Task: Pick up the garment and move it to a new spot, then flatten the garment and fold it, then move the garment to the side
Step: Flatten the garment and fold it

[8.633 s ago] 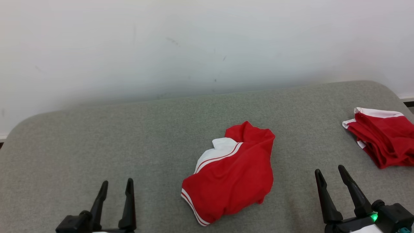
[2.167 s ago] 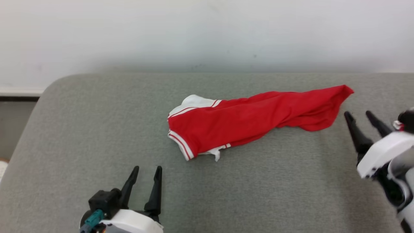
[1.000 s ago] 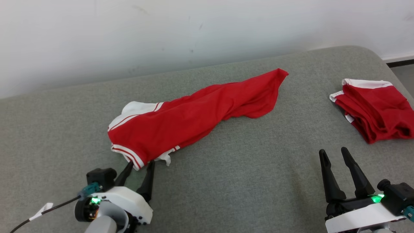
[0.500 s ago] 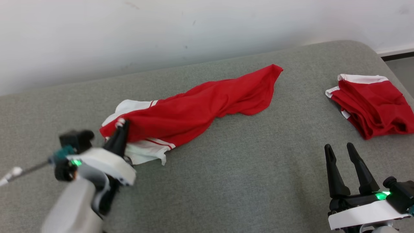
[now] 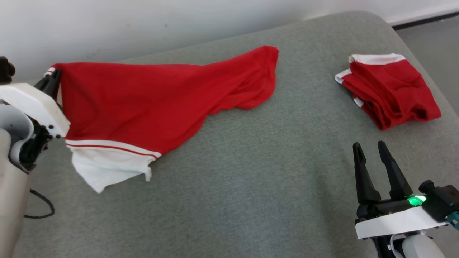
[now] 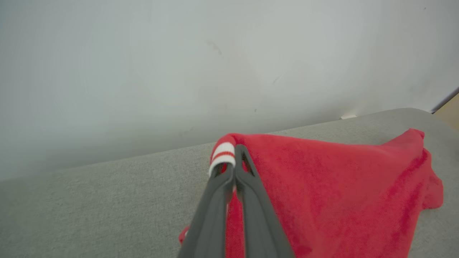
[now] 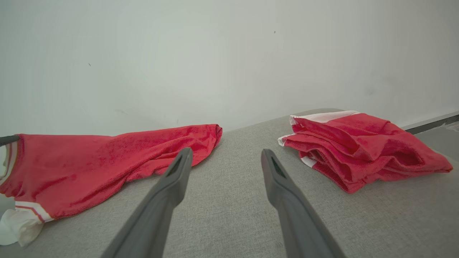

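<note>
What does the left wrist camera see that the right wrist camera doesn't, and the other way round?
Left wrist view adds a clear close-up: the left gripper, jaws shut on the white-and-red striped cuff of the red cloth garment. Right wrist view adds the right gripper, jaws open, and a folded red-and-white cloth pile. Both share that red garment, the grey padded surface and the white wall.

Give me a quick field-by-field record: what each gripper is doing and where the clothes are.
Left gripper: fingers shut on the striped trim of the red garment, that end raised
Right gripper: fingers open, holding nothing
Garment's far end: resting on the grey cushion
Folded red clothes: on the cushion, beyond the right gripper
</note>
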You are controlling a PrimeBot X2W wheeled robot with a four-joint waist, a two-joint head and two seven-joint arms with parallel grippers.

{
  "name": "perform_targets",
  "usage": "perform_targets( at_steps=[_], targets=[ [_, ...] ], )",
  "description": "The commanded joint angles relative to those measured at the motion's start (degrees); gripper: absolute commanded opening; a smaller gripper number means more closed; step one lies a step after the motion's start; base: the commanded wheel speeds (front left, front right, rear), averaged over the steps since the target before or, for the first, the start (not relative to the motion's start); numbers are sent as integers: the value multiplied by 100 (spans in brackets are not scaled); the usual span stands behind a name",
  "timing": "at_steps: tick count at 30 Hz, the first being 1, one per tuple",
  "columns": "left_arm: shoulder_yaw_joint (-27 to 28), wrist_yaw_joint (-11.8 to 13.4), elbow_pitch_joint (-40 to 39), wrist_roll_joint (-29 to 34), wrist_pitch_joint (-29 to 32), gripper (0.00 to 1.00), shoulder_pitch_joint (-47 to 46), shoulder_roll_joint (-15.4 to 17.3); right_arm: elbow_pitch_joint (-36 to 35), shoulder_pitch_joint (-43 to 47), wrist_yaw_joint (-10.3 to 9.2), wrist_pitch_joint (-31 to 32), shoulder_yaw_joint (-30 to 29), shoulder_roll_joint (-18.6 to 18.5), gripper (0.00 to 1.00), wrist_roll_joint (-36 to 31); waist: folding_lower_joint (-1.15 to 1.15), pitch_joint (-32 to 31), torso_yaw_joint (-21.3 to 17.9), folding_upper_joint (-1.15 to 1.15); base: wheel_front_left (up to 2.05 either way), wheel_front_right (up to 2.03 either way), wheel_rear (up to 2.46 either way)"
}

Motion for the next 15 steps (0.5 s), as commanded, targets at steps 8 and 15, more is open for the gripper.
perform_targets(
  at_steps=[8,15],
  targets=[
    [-678,11,415,-388,-165,100,-250,336,110,-102,-10,-16,-29,113,100,4,0,263,-299,0,0,0,0],
    [-1363,10,122,-695,-545,100,-258,508,188,0,-10,-17,-66,23,100,-59,0,-86,73,0,0,0,0]
  ],
)
